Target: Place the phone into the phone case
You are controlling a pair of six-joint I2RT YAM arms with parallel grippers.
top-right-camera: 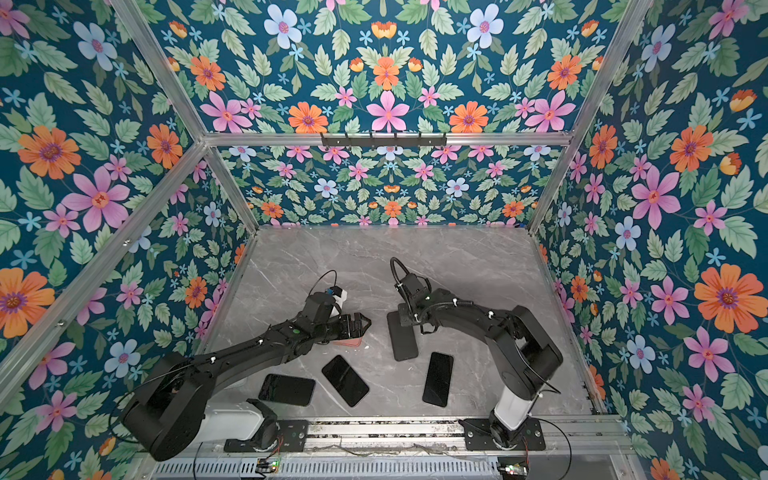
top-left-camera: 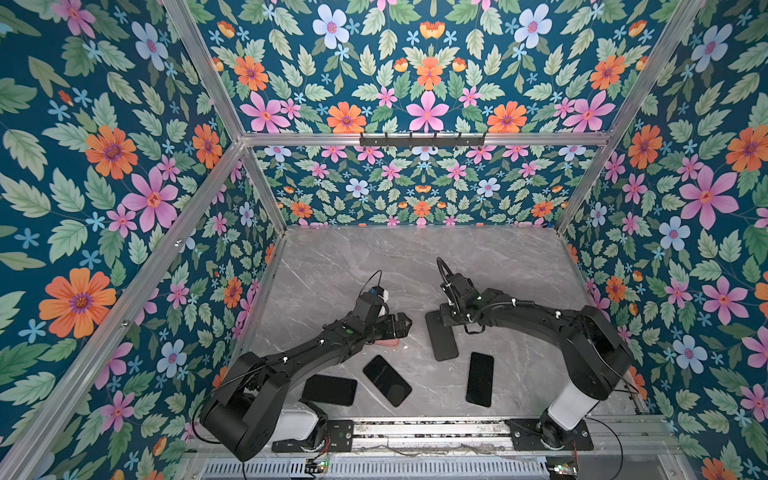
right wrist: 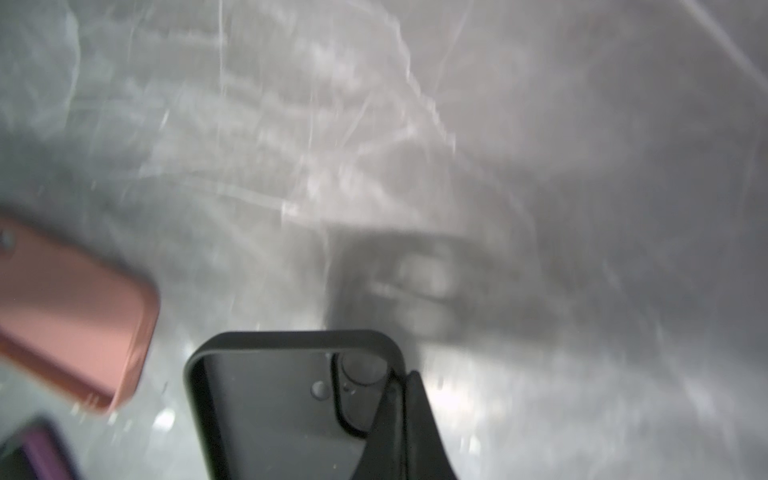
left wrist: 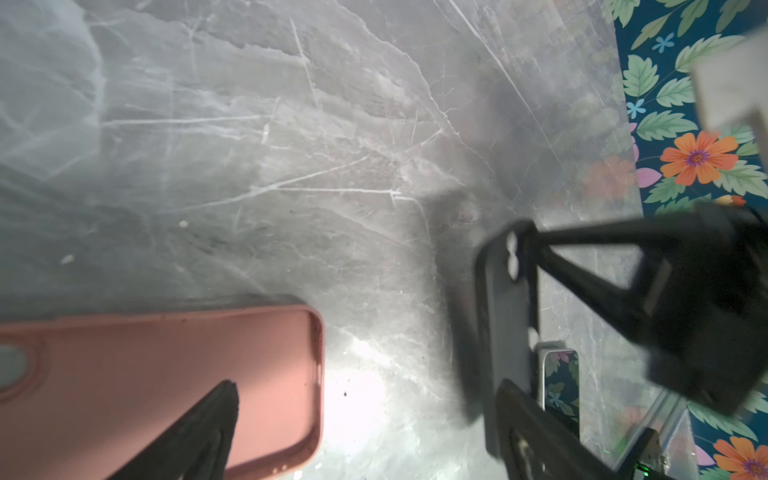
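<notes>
right claw (top-left-camera: pixel 446 319): clamped shut on the far rim of the black phone case (top-left-camera: pixel 441 338). In the wrist view one finger (right wrist: pixel 415 428) pinches the corner by the camera cut-out.
black phone case: open side up, long axis running away from the arm bases, just right of the bench's middle. Its far end is in the claw; I can't tell whether the near end touches the bench (top-left-camera: pixel 498 266).
left claw (top-left-camera: pixel 400 325): jaws spread wide, gripping nothing, hanging right over the pink phone case (top-left-camera: pixel 390 343).
pink phone case: flat on the bench, cavity up, mostly hidden under the left claw in both top views. The wrist view shows a finger (left wrist: pixel 208 428) above its hollow.
case to case: near each other, apart, with a strip of bare bench between.
phones: three dark slabs, glossy face up, closer to the arm bases: left phone (top-left-camera: pixel 330 390), middle phone (top-left-camera: pixel 386 380), right phone (top-left-camera: pixel 480 379). None is in a case and neither claw touches one.
closest to the gripped case: right phone, just beside its near end, apart.
</notes>
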